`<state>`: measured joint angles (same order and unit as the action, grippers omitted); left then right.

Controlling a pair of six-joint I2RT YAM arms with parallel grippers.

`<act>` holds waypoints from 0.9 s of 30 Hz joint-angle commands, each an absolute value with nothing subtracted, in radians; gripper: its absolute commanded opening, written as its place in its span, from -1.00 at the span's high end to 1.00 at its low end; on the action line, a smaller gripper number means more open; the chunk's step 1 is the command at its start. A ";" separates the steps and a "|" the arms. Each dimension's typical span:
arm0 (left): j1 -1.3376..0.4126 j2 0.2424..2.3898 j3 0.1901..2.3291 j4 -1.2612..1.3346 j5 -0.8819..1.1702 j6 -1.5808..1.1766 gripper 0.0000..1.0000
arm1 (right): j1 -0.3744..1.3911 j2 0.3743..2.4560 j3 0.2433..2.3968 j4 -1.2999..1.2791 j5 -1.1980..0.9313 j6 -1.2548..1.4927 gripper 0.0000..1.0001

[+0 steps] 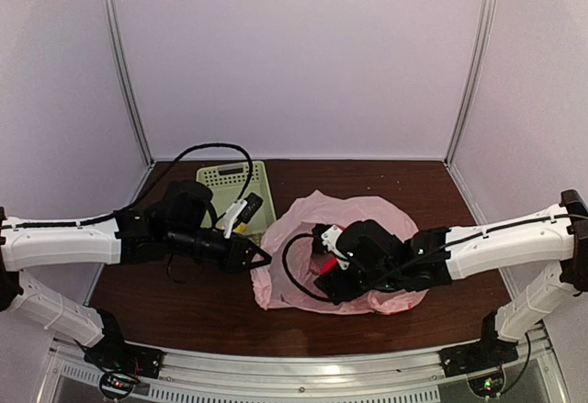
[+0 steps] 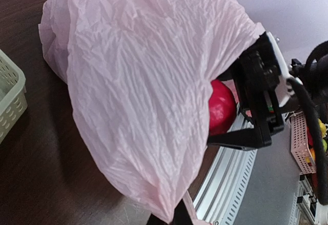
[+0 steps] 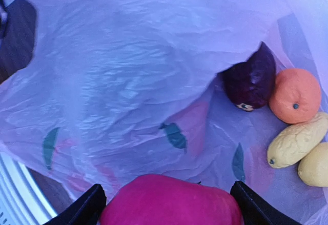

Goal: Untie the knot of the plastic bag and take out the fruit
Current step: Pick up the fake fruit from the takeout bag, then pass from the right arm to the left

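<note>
The pink plastic bag [image 1: 308,212] lies open at the table's middle. My left gripper [image 1: 262,258] is at its left edge; in the left wrist view the bag [image 2: 143,91] narrows into my left gripper [image 2: 171,217], which is shut on the film. My right gripper [image 1: 327,270] reaches into the bag and is shut on a red round fruit [image 3: 171,202], also seen in the left wrist view [image 2: 221,107]. Deeper in the bag lie a dark red fruit [image 3: 251,81], an orange one [image 3: 294,96], an elongated yellow one [image 3: 296,140] and a yellow one [image 3: 315,166].
A pale green slotted basket [image 1: 213,176] stands at the back left, behind my left arm, and shows in the left wrist view [image 2: 10,91]. A slotted metal rail [image 2: 230,174] runs along the table's near edge. White walls enclose the table.
</note>
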<state>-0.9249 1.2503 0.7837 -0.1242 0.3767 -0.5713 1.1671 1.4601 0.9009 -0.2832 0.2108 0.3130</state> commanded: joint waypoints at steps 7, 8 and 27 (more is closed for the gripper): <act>-0.929 1.246 0.799 -0.073 0.301 -0.612 1.00 | 1.300 1.429 0.989 -0.210 0.065 0.302 -0.62; -0.929 1.246 0.800 -0.071 0.299 -0.616 1.00 | 1.310 1.420 0.993 -0.205 0.059 0.309 -0.62; -0.954 0.888 0.734 0.083 0.234 -0.432 -0.67 | 1.211 1.045 0.853 -0.003 0.104 0.602 -0.58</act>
